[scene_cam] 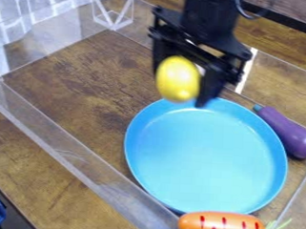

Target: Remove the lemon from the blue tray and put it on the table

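Surface: dark brown wood grain, boxed in by clear acrylic walls along the near-left edge and at the far left corner. A pale wall panel shows in the far left background; detail there is too blurred to read.

The blue tray lies flat on the surface at the right of centre, round, light blue, shallow raised rim. Its floor is bare (nothing resting in it).

The pincer hangs from the black arm above the tray's far-left rim, pointing down. Its two dark fingers are clenched on the lemon, one at each side of the fruit. The lemon is bright yellow, smooth, oval, long axis roughly upright, and it is up in the air: clear of the tray and not touching the surface. Motion blur softens the arm and the fruit's outline.

Purple eggplant: on the surface just beside the tray's right rim, lying slanted, its far end nearly at the rim; contact with the rim cannot be told.

Orange carrot: at the near edge of the view, just beside the tray's near rim, lying on its side, with dark stripes across its body and a bit of green at its right end (partly cut off by the frame).
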Tool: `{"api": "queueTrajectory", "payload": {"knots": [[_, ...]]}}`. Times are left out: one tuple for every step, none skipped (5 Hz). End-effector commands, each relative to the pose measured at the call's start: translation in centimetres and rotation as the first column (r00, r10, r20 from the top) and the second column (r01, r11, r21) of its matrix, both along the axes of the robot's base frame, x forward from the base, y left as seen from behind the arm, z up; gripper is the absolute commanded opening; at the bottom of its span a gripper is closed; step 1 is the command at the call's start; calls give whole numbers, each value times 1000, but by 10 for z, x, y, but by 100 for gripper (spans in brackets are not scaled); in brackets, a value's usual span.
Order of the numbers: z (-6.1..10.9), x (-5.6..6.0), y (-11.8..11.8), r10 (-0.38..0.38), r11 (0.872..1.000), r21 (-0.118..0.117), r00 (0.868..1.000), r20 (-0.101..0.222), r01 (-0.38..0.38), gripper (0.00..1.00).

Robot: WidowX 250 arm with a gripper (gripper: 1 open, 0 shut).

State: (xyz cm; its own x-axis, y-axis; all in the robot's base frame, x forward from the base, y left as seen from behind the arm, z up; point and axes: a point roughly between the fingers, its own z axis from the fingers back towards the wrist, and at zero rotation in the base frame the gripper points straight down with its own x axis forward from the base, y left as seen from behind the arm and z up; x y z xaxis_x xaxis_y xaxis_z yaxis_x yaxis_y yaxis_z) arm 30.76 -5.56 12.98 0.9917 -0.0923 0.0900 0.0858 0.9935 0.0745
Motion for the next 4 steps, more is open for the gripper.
{"api": "queueTrajectory", "payload": {"knots": [[30,-3,35,59,998,-15,993,100,-58,0],[22,-30,43,51,999,-13,994,95,-50,0],[18,-35,10,28,999,-24,995,101,-25,0],[13,-40,-31,1,999,-35,995,100,2,0]]}}
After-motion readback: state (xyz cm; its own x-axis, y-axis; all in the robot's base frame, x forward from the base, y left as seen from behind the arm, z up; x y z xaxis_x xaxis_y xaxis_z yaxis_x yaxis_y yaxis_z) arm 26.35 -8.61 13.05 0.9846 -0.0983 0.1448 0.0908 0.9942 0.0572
